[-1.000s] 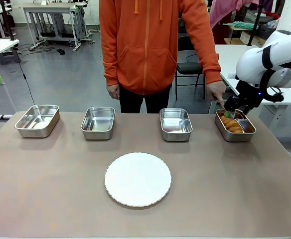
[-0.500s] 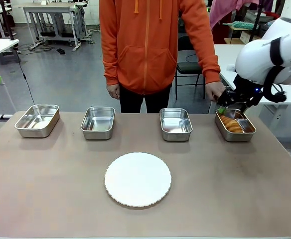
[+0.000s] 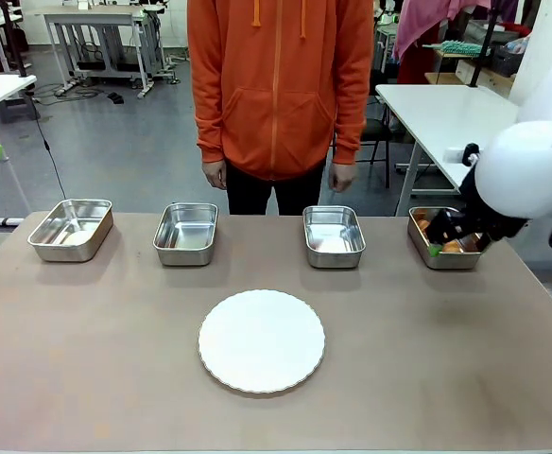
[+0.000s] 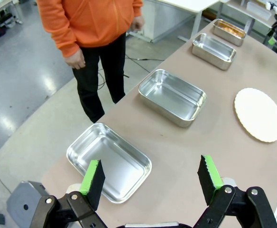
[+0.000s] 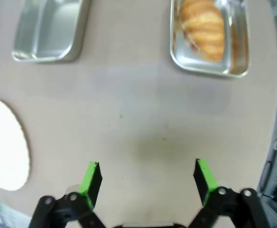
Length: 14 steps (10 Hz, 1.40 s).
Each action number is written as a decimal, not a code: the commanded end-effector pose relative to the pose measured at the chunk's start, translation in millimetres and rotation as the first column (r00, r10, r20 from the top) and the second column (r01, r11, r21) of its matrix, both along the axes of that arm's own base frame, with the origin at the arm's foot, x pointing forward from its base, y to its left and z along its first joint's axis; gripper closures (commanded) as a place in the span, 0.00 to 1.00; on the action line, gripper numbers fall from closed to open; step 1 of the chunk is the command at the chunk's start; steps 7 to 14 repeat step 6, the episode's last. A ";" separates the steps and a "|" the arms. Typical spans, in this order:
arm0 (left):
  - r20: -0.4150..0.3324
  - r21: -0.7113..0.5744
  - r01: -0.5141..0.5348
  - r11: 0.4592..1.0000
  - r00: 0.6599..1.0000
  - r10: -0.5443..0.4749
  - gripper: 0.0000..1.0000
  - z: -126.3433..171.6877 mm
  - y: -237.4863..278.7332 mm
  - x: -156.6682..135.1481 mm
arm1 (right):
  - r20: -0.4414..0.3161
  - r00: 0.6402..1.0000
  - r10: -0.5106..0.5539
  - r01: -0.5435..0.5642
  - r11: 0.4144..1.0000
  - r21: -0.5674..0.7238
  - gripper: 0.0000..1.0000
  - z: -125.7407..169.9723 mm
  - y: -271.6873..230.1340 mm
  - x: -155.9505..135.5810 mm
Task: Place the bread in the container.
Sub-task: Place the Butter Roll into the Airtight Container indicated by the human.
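bread [image 5: 204, 27] inside the far-right container [image 5: 237, 58] — right fingers [image 5: 202, 179] spread, empty

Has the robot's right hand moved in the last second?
Yes. The right hand has pulled back from over the container holding the bread, toward the robot's side of the table, and is open.

The bread [image 5: 204, 27] is a golden-brown croissant with a shiny, ridged crust. It lies flat inside the container [image 5: 237, 53], a shallow shiny steel pan with rounded corners. The croissant fills much of the pan. This pan [image 3: 420, 248] sits at the right end of the table's far side.
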<state>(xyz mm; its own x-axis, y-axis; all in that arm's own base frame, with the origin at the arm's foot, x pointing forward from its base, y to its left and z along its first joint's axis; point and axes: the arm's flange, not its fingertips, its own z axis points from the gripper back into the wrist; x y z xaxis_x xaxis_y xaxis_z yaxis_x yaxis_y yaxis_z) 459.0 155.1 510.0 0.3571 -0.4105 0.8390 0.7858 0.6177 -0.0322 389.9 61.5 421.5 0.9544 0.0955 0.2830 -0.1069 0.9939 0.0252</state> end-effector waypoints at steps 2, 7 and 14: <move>0.009 -0.005 0.004 1.000 1.000 -0.004 0.00 0.6 -1.0 -0.6 | -0.019 0.995 0.097 -0.097 0.995 -0.023 0.00 -20.1 -13.5 6.1; 0.009 -0.005 0.004 1.000 1.000 -0.004 0.00 0.6 -1.0 -0.6 | -0.002 1.000 0.010 -0.010 1.000 -0.014 0.00 -1.7 -0.7 -3.1; 0.009 -0.005 0.004 1.000 1.000 -0.004 0.00 0.6 -1.0 -0.6 | -0.002 1.000 0.010 -0.010 1.000 -0.014 0.00 -1.7 -0.7 -3.1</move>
